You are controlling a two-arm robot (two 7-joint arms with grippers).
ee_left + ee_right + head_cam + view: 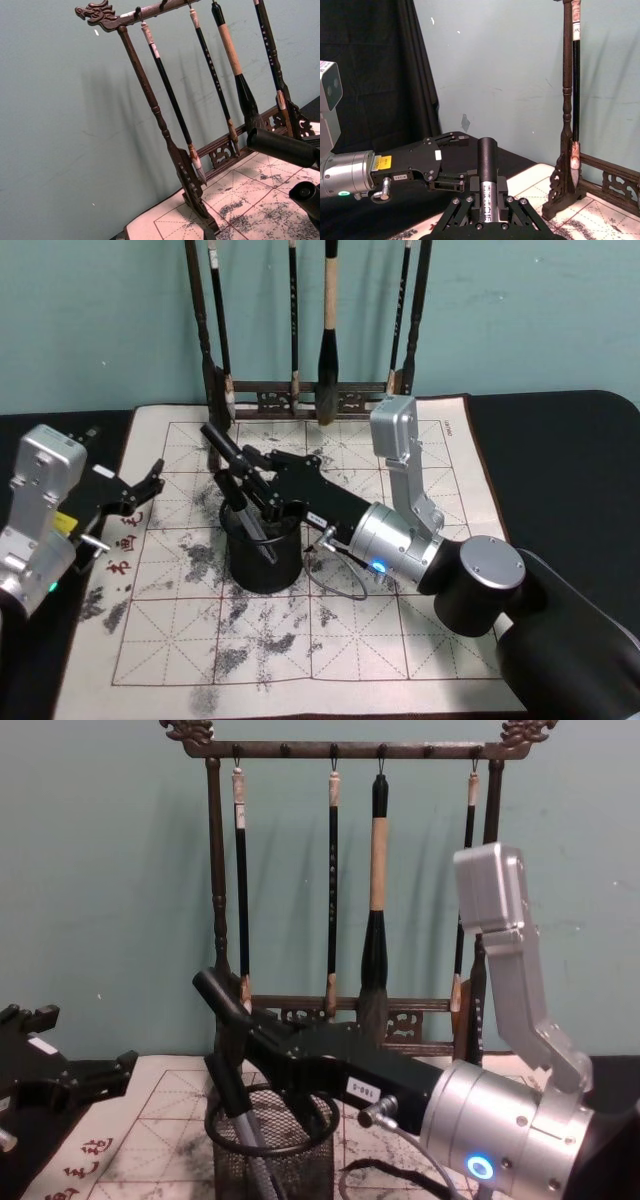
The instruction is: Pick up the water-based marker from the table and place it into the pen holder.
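Marker: where is it?
— Working across from the left, the left gripper comes before it. It hangs over the left margin of the mat, jaws wide apart, holding and touching nothing. The right wrist view shows it side-on, with a clear gap between the two black fingers.
— And next to it?
— The holder stands on the mat near the middle, well apart from that gripper. The marker is over and partly in it. Its lower end sits inside the mesh, and the chest view shows the dark tip below the rim. The black upper end sticks out, tilted up and toward the left.
— What has hold of it?
— The right gripper does. It reaches in from the right, just above the holder's rim, and is clamped on the marker's barrel. In the right wrist view the fingers press on both sides of the silver part, with the black cap standing above them.
— Anything behind?
— A brush rack stands at the mat's far edge with brushes hanging from it. To the right of the mat is the dark table, with the right arm's silver joints above it.
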